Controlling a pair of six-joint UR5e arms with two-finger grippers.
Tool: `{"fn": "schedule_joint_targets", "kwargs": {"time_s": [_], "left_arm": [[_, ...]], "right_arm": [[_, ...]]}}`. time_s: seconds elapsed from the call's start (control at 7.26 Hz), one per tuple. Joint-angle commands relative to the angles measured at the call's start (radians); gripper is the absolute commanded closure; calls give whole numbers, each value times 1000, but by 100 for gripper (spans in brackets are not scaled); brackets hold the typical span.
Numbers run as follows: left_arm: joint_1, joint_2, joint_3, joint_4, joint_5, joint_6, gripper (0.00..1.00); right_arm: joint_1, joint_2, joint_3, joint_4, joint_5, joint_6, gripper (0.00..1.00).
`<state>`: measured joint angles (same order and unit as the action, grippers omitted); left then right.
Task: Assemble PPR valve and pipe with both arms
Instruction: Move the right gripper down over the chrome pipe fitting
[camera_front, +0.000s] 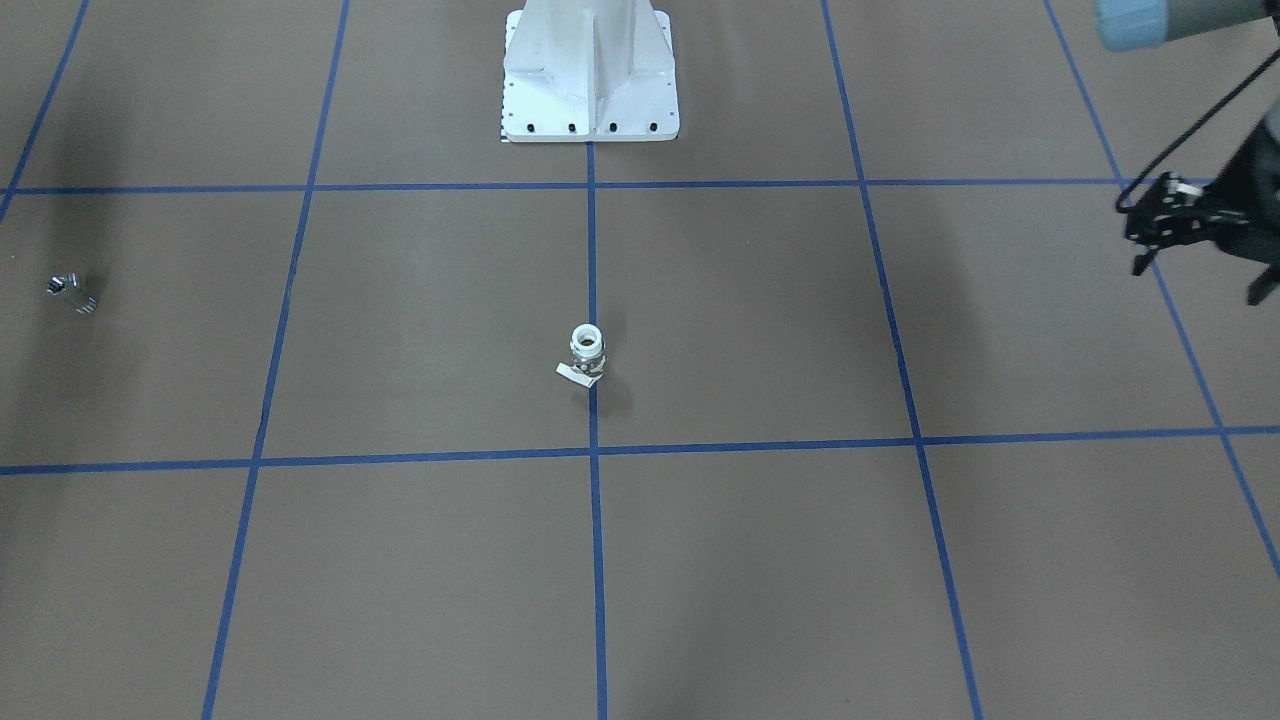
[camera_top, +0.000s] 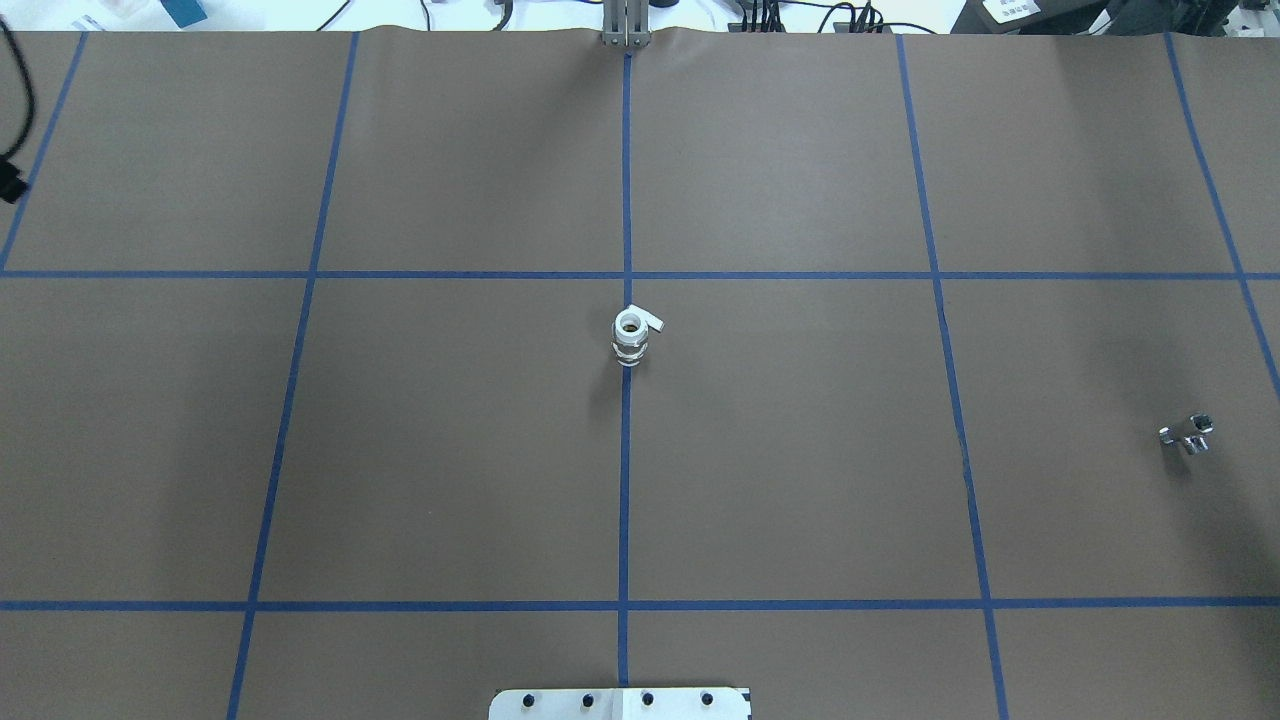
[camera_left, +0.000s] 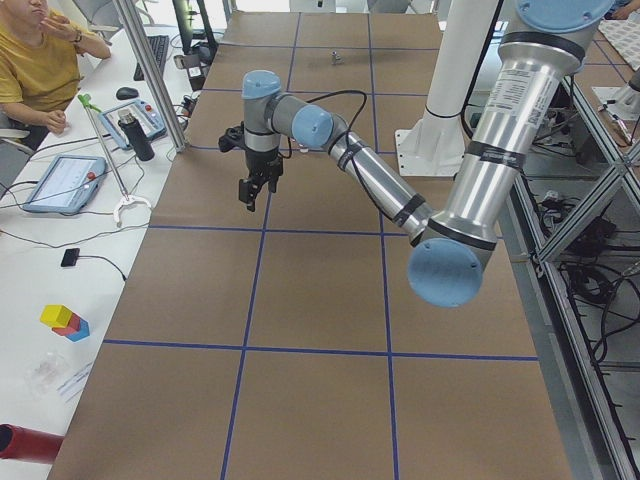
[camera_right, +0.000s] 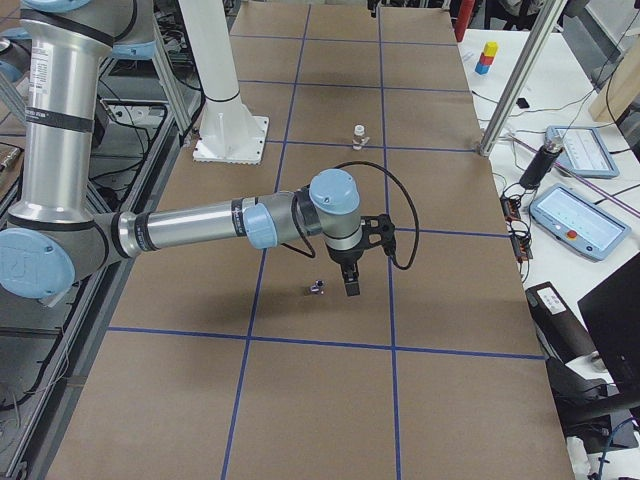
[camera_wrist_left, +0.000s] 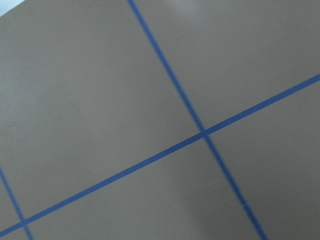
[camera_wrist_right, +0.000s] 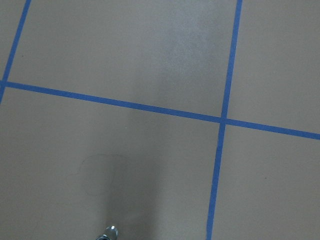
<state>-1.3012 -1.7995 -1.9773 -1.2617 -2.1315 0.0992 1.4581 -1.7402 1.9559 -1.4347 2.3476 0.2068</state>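
The PPR valve (camera_front: 587, 355) stands upright at the table's middle on a blue line, white ring up and lever tab at its base; it also shows in the overhead view (camera_top: 630, 337). The pipe (camera_front: 72, 293) lies alone far on my right side (camera_top: 1188, 433). My left gripper (camera_front: 1198, 280) hangs open and empty above the table, far from the valve. My right gripper (camera_right: 350, 283) hovers just beside the pipe (camera_right: 318, 289); I cannot tell if it is open or shut. The pipe peeks in at the bottom edge of the right wrist view (camera_wrist_right: 109, 234).
The white pedestal base (camera_front: 590, 80) stands at the robot's side of the table. Blue tape lines grid the brown table (camera_top: 800, 450). An operator (camera_left: 40, 60) sits at a side desk with tablets (camera_left: 65, 182) beyond the table's far edge.
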Motion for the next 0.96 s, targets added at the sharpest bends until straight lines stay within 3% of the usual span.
{"fn": "schedule_joint_targets", "kwargs": {"time_s": [0.0,0.14,0.28,0.41,0.69,0.83], "left_arm": [[-203,150,43,-5,-106,196,0],[-273,178,123,-21,-110,201,0],[-309,181,206,-129,-110,207,0],[-311,211,234,-215,-116,205,0],[-312,221,235,-242,-116,204,0],[-313,223,230,-242,-116,204,0]], "right_arm": [[-98,1,34,2,-34,123,0],[-160,-1,34,46,-92,187,0],[-214,-12,17,87,-126,203,0],[-240,-39,2,146,-126,203,0],[-278,-102,-78,369,-128,238,0],[-332,-114,-92,425,-151,309,0]]}}
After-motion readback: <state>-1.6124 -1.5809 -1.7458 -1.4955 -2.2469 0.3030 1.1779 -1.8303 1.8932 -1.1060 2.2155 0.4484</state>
